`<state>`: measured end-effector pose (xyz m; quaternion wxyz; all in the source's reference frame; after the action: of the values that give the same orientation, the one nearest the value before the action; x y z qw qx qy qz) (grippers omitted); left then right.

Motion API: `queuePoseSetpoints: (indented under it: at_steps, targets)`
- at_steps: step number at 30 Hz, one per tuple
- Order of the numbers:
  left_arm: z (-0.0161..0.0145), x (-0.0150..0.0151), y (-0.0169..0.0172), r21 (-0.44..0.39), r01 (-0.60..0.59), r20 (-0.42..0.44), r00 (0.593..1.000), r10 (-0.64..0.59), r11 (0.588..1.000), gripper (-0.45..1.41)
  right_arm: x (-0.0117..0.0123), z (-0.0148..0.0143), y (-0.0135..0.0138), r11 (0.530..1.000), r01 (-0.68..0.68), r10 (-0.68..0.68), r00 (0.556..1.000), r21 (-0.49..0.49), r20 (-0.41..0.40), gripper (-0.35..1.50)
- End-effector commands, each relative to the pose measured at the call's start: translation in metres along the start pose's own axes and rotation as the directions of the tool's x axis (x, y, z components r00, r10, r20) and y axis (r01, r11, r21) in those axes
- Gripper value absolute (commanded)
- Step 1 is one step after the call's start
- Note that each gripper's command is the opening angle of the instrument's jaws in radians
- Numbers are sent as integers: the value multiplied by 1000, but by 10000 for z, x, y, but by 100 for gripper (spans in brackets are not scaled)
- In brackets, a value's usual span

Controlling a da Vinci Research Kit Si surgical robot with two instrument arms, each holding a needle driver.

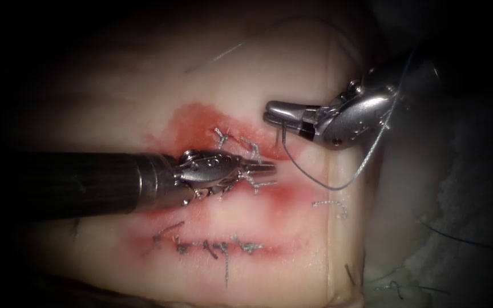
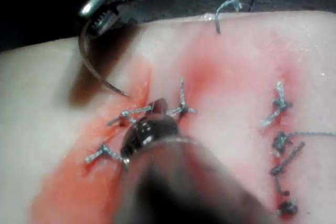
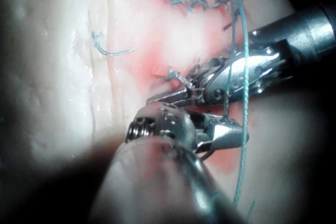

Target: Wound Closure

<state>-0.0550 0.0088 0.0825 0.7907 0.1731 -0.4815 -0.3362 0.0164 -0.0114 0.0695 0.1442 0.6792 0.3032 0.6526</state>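
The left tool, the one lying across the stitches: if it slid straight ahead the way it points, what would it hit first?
Probably only tissue: the left tool points right along the cut, passing below the right tool, though depth is unclear.

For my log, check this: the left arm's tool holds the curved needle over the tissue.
Wrong arm: the right tool holds the needle over the tissue, as the left wrist view shows. The left tool holds nothing.

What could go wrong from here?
Right tool holds the needle near its tail, tip apparently free just above the tissue: it could scratch it. The thread drapes over that tool and may snag. Left tool, shut and empty, rests by the stitches and might disturb them.
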Motion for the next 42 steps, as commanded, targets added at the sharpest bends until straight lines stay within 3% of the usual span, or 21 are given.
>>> queuePoseSetpoints:
  at_steps: [1, 24, 42]
  targets:
    - [8, -3, 3, -1, -2, 2, 1000, 2, 1000, -45, 3, 8, 4, 1000, 1, -1, 1000, 2, 3, -35]
    - [10, 4, 9, -20, -16, -28, 999, 16, 1000, -45, 6, 5, 3, 998, -58, 58, 998, 11, -4, -35]
    - [5, 6, 10, -19, -18, -31, 999, 17, 1000, -45, 8, 4, 2, 979, -205, 205, 979, 19, -8, -35]
